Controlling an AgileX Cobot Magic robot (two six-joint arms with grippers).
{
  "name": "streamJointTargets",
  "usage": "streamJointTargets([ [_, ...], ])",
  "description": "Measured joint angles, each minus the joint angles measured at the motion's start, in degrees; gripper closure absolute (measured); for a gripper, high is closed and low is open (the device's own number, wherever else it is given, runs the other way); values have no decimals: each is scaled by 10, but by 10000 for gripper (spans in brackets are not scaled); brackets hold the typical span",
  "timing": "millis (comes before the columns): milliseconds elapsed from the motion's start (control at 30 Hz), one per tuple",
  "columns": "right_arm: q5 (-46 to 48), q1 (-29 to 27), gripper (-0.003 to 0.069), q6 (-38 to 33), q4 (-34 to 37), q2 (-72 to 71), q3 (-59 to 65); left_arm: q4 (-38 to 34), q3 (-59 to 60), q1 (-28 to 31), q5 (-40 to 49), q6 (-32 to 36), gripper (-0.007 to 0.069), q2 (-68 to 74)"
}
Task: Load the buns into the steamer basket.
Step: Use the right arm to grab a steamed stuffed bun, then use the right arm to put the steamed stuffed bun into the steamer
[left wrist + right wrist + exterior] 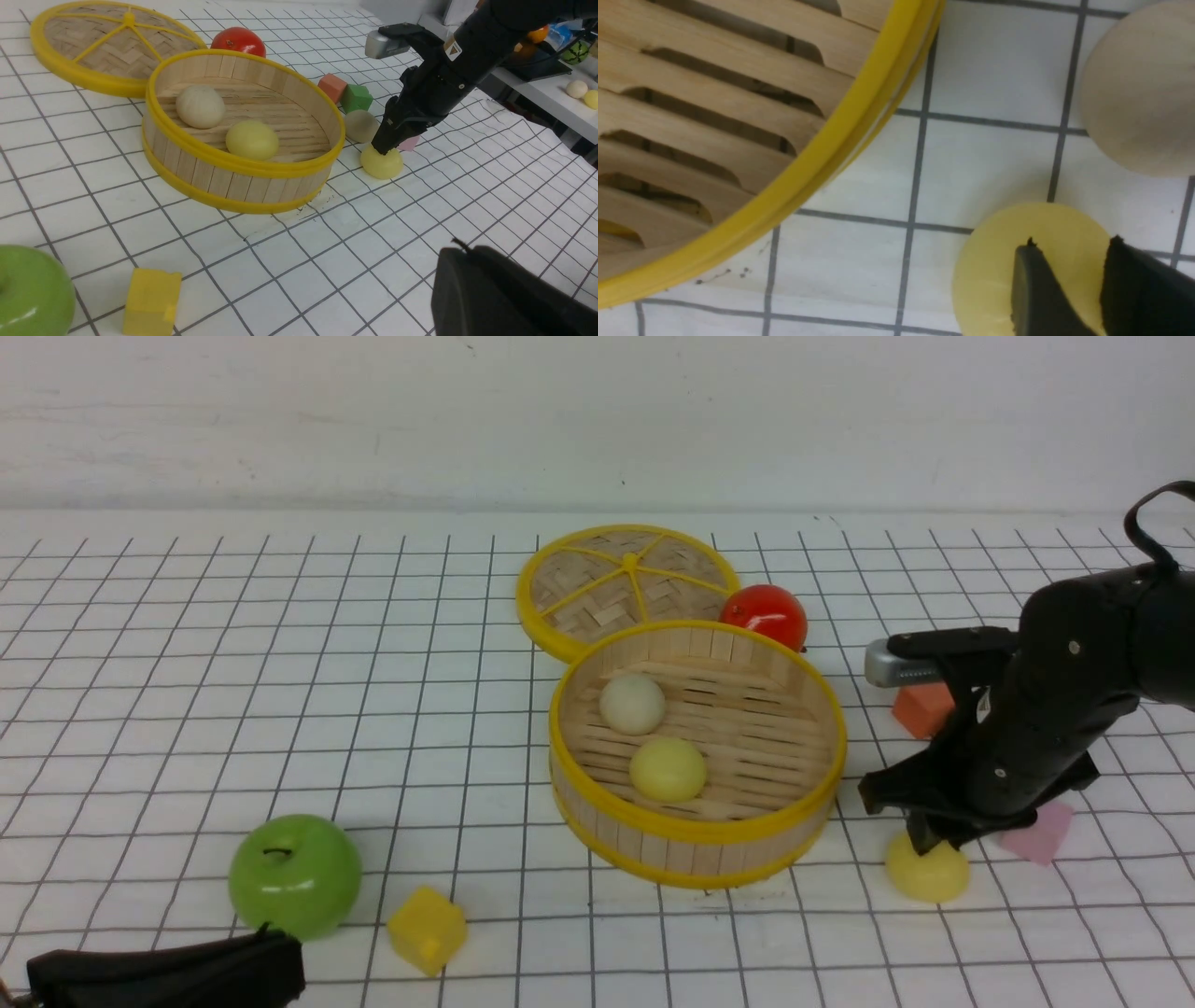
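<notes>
The steamer basket (700,831) stands at mid-table and holds a cream-white bun (632,703) and a pale yellow bun (667,769). Just right of the basket a second pale yellow bun (929,873) lies on the cloth. My right gripper (924,845) points down on its top, and its two fingers (1029,280) stand a little apart over the dome with yellow showing between them. Another cream-white bun (360,125) sits beside the basket, behind that arm. My left gripper (280,947) rests shut and empty at the near left.
The flat woven lid (625,579) and a glossy red fruit (766,614) lie behind the basket. A green apple (295,875) and a yellow cube (427,930) sit near the left gripper. An orange block (922,709), green block (356,97) and pink block (1041,831) surround the right arm.
</notes>
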Motion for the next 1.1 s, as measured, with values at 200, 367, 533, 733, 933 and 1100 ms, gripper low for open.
streamJointTargets([
  [200,7,0,604,-3,-9,0,0,-2,0,0,0,0,637,0],
  [367,11,0,660,-19,-9,0,-1,-2,0,0,0,0,637,0],
  [533,23,0,662,-23,-9,-11,-1,-2,0,0,0,0,634,0],
  [733,47,0,662,-57,33,-90,-3,-2,0,0,0,0,628,0],
  [933,54,7,656,-141,157,-129,-66,-2,0,0,-1,0,627,0],
  [1100,44,36,654,-176,200,-72,-132,-2,0,0,-2,0,624,0],
])
